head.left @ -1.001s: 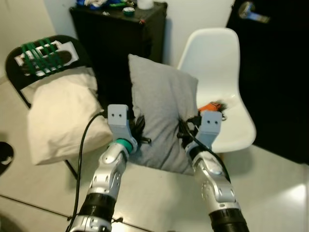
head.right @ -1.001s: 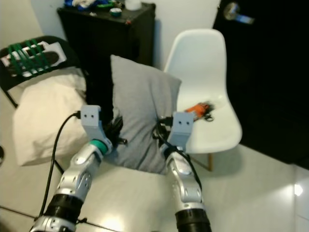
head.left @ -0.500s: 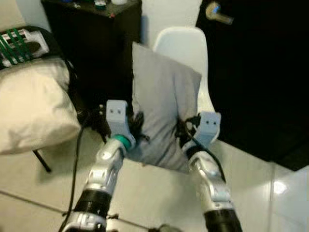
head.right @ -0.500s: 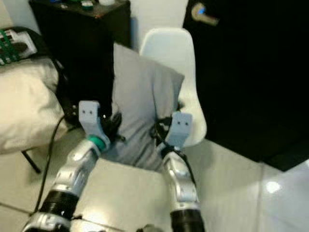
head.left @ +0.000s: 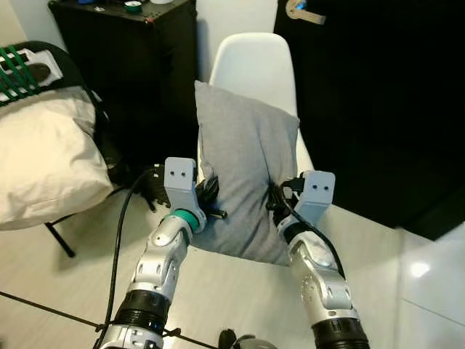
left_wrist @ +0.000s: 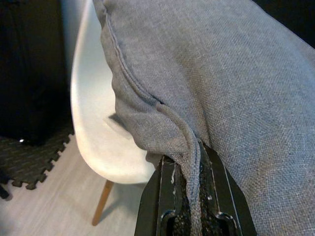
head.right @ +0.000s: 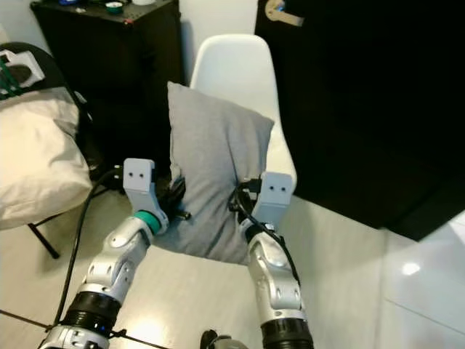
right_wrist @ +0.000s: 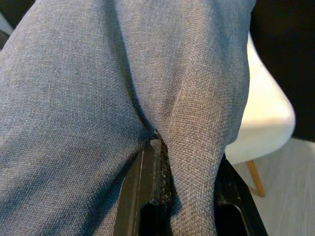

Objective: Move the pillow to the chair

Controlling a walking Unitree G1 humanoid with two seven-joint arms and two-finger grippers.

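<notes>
I hold a grey pillow point(head.left: 243, 178) upright in the air between both arms, in front of a white plastic chair point(head.left: 251, 62). My left gripper point(head.left: 207, 200) is shut on the pillow's left edge, where the seam point(left_wrist: 189, 162) is pinched between its black fingers point(left_wrist: 162, 201). At the right edge my right gripper point(head.left: 277, 198) is shut on a fold of the grey cloth point(right_wrist: 197, 147). The pillow hides most of the chair's seat; the white seat point(left_wrist: 93, 123) and a wooden leg point(left_wrist: 101, 209) show behind it in the left wrist view.
A black folding chair point(head.left: 43, 62) with a cream cushion point(head.left: 40, 163) stands at the left. A black cabinet point(head.left: 138, 80) is behind, left of the white chair. A dark door point(head.left: 378, 94) with a handle point(head.left: 301, 11) fills the right. The floor is pale tile.
The camera has turned right and the white chair now sits straight behind the pillow. Both grippers keep the same hold on the pillow.
</notes>
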